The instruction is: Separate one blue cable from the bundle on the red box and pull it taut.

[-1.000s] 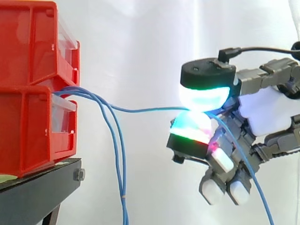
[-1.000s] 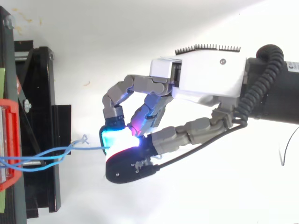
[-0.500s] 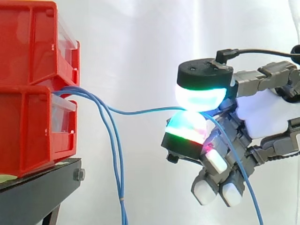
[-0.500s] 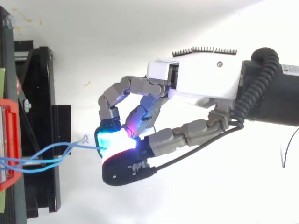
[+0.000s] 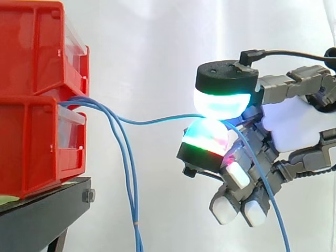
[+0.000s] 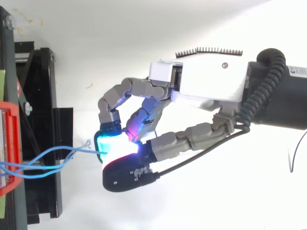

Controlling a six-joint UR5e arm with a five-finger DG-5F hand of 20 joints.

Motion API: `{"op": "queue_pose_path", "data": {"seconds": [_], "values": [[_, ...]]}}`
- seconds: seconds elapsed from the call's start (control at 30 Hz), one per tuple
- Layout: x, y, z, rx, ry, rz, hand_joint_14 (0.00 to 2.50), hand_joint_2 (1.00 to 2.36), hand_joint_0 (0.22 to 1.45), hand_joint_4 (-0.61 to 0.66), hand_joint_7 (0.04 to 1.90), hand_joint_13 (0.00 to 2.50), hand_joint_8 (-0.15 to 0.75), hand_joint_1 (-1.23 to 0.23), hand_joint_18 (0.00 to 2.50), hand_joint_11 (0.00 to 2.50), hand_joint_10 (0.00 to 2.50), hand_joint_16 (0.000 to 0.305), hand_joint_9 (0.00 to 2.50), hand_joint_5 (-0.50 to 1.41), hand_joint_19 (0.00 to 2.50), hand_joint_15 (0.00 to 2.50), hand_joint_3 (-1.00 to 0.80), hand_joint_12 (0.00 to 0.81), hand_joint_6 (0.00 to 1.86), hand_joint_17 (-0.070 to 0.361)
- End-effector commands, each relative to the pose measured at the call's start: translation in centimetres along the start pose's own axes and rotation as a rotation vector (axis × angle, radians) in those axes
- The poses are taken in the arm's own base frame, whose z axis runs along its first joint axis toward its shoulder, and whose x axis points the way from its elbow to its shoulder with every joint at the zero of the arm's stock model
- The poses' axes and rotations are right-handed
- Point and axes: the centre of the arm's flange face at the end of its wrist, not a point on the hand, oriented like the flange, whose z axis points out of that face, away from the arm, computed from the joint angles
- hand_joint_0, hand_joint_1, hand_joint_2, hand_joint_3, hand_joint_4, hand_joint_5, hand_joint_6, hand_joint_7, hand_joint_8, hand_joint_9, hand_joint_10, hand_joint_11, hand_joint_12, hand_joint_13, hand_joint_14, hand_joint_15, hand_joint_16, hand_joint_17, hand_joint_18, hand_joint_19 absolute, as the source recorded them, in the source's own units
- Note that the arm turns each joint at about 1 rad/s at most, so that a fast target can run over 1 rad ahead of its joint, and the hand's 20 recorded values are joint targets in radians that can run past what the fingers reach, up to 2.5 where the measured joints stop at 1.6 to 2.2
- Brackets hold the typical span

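Several blue cables (image 5: 124, 152) come out between two stacked red bins (image 5: 37, 100) at the left. One blue cable (image 5: 157, 120) runs sideways with a slight sag from the bins to my hand (image 5: 294, 126). My hand is shut on it, pinching it between two glowing fingertips (image 5: 218, 102), one above the other. The cable's free end trails down in front of the hand toward the lower right. From above, the same cable (image 6: 62, 152) leads from the red bin (image 6: 9, 143) to the pinch, and the palm (image 6: 211, 84) lies to the right.
The other blue cables hang straight down past the black stand (image 5: 47, 210) under the bins. A white curtain is behind everything. The arm enters from the right edge.
My hand has shifted slightly left toward the bins, still pinching the cable. The held cable sags a little more than before.
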Motion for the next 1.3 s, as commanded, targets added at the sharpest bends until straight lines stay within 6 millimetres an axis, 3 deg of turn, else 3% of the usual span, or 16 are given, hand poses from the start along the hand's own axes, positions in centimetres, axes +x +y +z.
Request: {"op": "queue_pose_path", "data": {"seconds": [0.0, 1.03, 1.27], "values": [[-0.01, 0.02, -0.01, -0.001, -0.001, 0.0, 0.01, 1.01, 0.63, -0.07, 1.19, 0.82, 0.389, -0.81, 0.87, 0.62, 0.01, 0.056, 1.04, -0.13, 0.37, 0.36, 0.05, 0.44, 0.92, 0.127], [0.01, -0.07, 0.04, 0.001, 0.0, 0.0, 0.01, 1.0, 0.61, -0.06, 1.07, 0.89, 0.391, -0.81, 0.82, 0.65, 0.01, 0.052, 1.18, -0.13, 0.31, 0.39, 0.03, 0.414, 0.92, 0.118], [-0.01, -0.05, -0.02, 0.001, 0.0, -0.002, 0.01, 1.23, 0.54, -0.03, 1.08, 1.03, 0.425, -0.82, 0.91, 0.72, 0.01, 0.048, 1.32, -0.11, 0.26, 0.45, -0.02, 0.434, 0.91, 0.109]]}}
